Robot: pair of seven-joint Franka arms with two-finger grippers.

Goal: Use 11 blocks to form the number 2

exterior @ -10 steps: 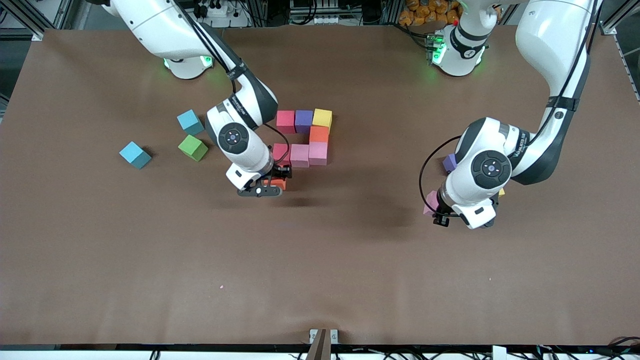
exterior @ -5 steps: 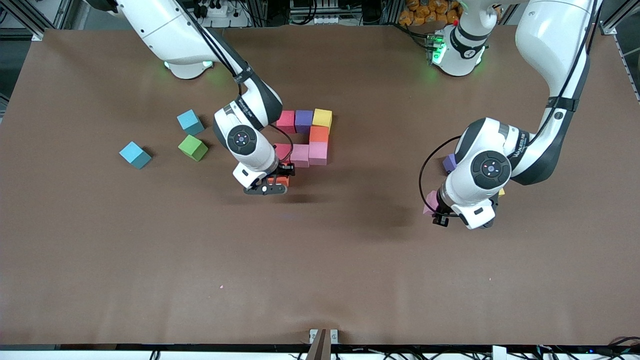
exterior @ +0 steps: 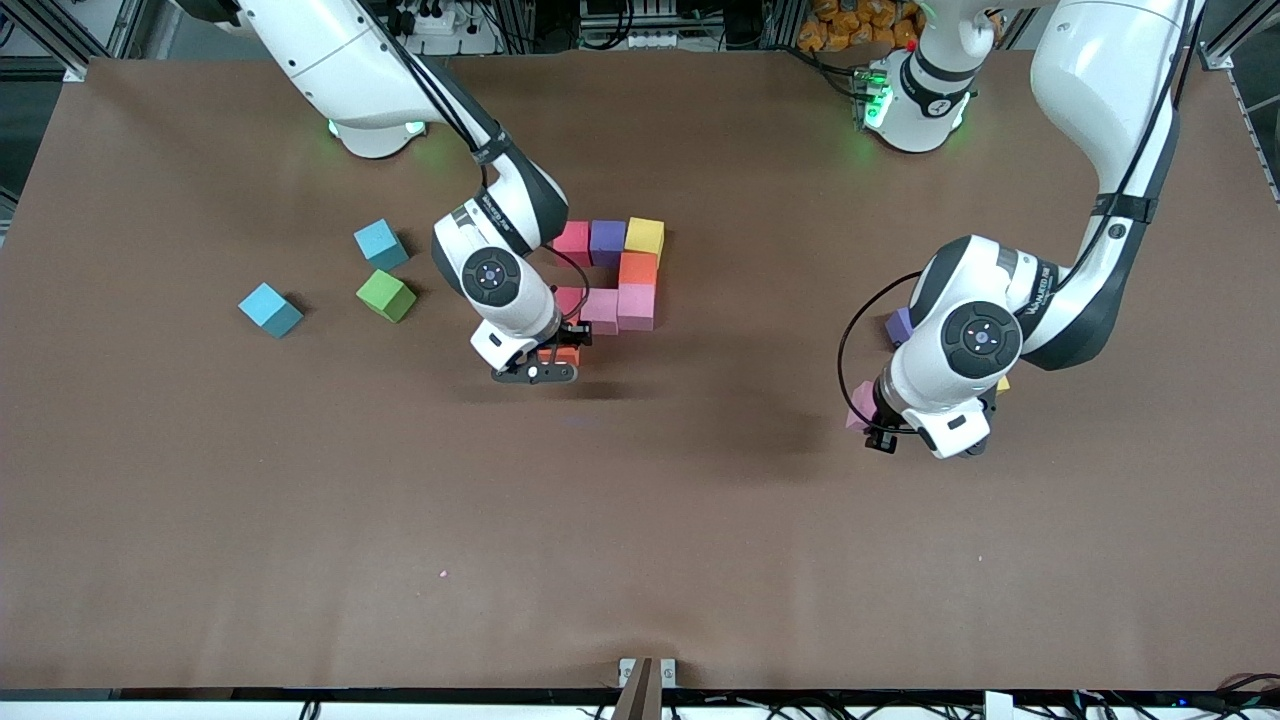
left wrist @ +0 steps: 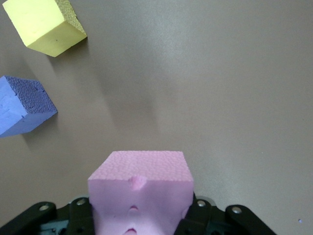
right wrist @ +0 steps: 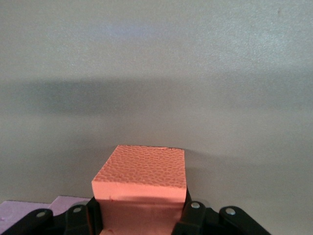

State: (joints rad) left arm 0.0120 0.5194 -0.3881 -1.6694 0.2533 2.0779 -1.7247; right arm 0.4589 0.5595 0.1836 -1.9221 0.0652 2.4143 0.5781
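Beside the pink row, the right tool point(exterior: 548, 362), pinching an orange block point(right wrist: 142, 182), should set it flush under the red block point(exterior: 563, 298); the left tool point(exterior: 872, 420) waits over the tabletop point(exterior: 640, 520), pinching a pink block point(left wrist: 141, 188).

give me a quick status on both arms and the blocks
Right pincer shut on orange block, beside the block figure. Left pincer shut on pink block, waiting. Green block loose; nothing in the way.

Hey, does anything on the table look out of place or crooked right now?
The green block and two light-blue cubes sit skewed, apart from the neat block figure. The pink block in the left claw looks dented.
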